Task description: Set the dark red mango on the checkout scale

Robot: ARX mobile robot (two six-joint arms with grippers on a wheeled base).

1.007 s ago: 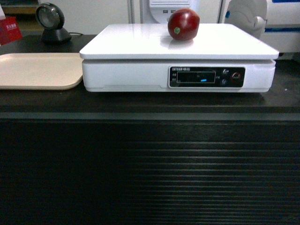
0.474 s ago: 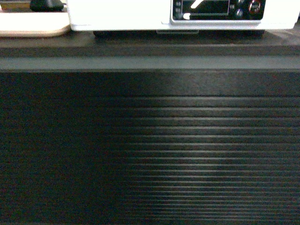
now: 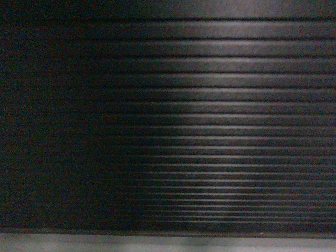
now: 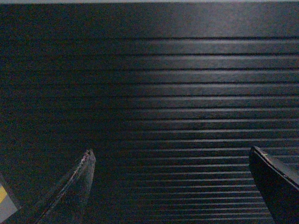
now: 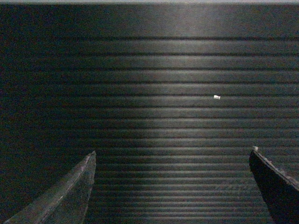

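The dark red mango and the scale are out of view. All three views show only the checkout's black, horizontally ribbed front (image 3: 210, 131). In the left wrist view my left gripper (image 4: 170, 151) is open, its two fingertips far apart with nothing between them, facing the ribbed panel (image 4: 187, 93). In the right wrist view my right gripper (image 5: 172, 151) is open in the same way and empty, also facing the ribbed panel (image 5: 163, 93). Neither gripper shows in the head view.
A grey strip (image 3: 168, 244) runs along the bottom of the head view, under the ribbed front. A small white speck (image 5: 217, 97) sits on the panel in the right wrist view. A yellow and grey corner (image 4: 4, 205) shows at lower left of the left wrist view.
The head view has dropped steadily: a second ago it showed the mango on the scale's platform, then only the scale's lower edge and counter lip, and now just the ribbed front.
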